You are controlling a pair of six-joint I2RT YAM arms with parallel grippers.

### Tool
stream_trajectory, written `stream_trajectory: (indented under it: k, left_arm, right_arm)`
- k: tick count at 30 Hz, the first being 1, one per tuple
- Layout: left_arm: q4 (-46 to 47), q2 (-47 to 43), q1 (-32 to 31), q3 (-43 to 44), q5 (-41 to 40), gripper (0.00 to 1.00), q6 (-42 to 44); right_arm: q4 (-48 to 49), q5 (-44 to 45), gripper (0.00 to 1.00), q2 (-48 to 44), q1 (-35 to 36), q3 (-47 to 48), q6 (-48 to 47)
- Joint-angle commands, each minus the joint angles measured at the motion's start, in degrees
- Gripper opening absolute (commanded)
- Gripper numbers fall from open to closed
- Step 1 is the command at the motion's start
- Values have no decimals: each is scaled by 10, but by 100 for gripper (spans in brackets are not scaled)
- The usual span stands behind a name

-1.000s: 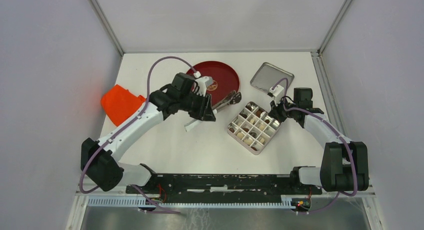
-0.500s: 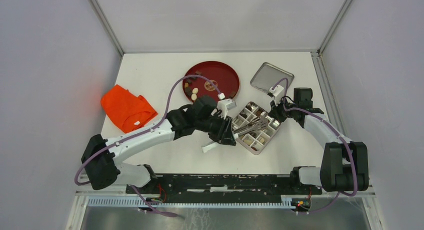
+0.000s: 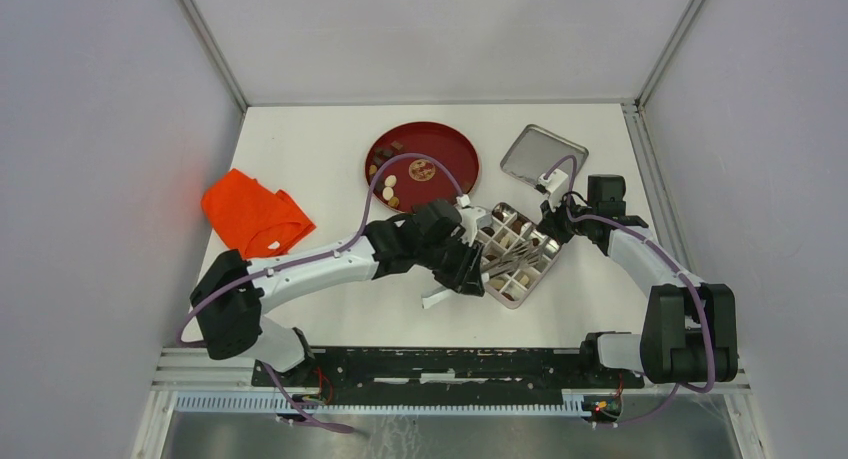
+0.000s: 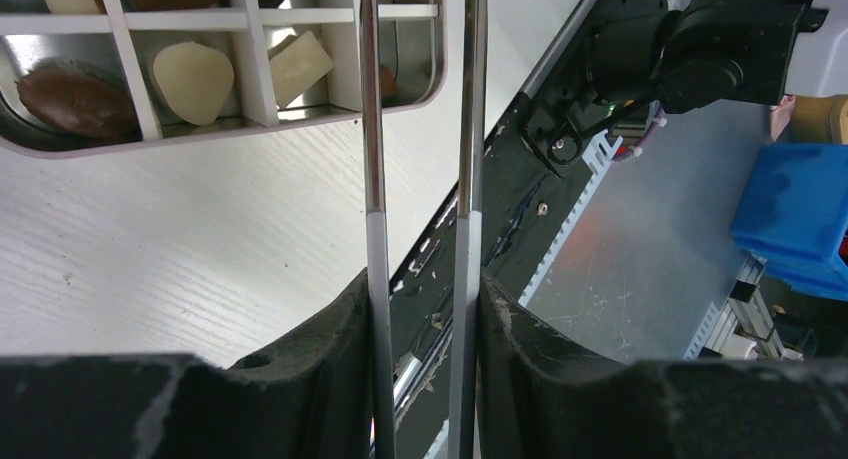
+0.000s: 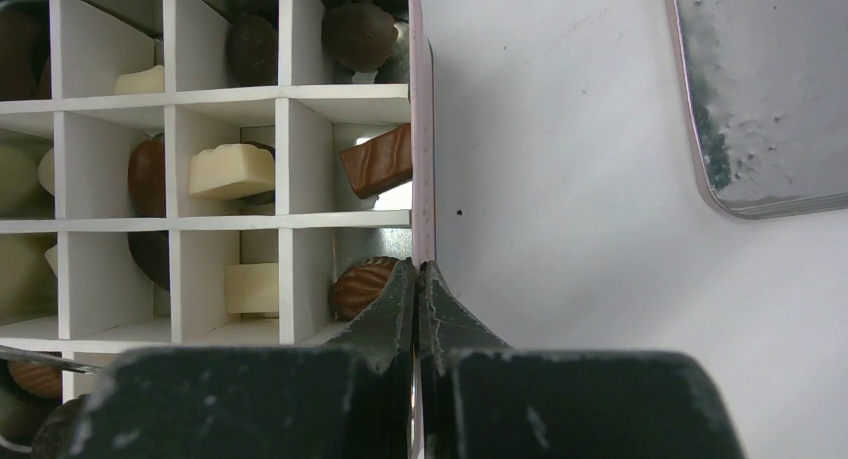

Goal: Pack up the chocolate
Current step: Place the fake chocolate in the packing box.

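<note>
Chocolate (image 5: pixel 232 171) fills most cells of the divided tin (image 5: pixel 421 129); more lies on the red plate (image 3: pixel 450 144) at its 9 o'clock. My right jaws clamp the tin's rim, my left jaws the tweezers (image 4: pixel 372 129) over it. A skewed tweezer squeeze could flick a piece onto the worktop (image 3: pixel 330 159).

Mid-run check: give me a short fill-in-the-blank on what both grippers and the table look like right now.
The left gripper is shut on the metal ___.
The right gripper is shut on the rim of the box, whose dividers are ___.
Loose chocolates lie on the ___ plate.
The cloth is ___.
Missing: tweezers; white; red; orange.
</note>
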Motion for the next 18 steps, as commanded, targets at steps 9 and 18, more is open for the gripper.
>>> stream_trajectory:
  k: [9, 18]
  left_arm:
    - [28, 36, -14, 59, -24, 2, 6]
    - [32, 60, -19, 75, -29, 5, 8]
  right_arm:
    - [27, -23, 0, -19, -2, 11, 8]
    - [26, -24, 0, -19, -1, 11, 7]
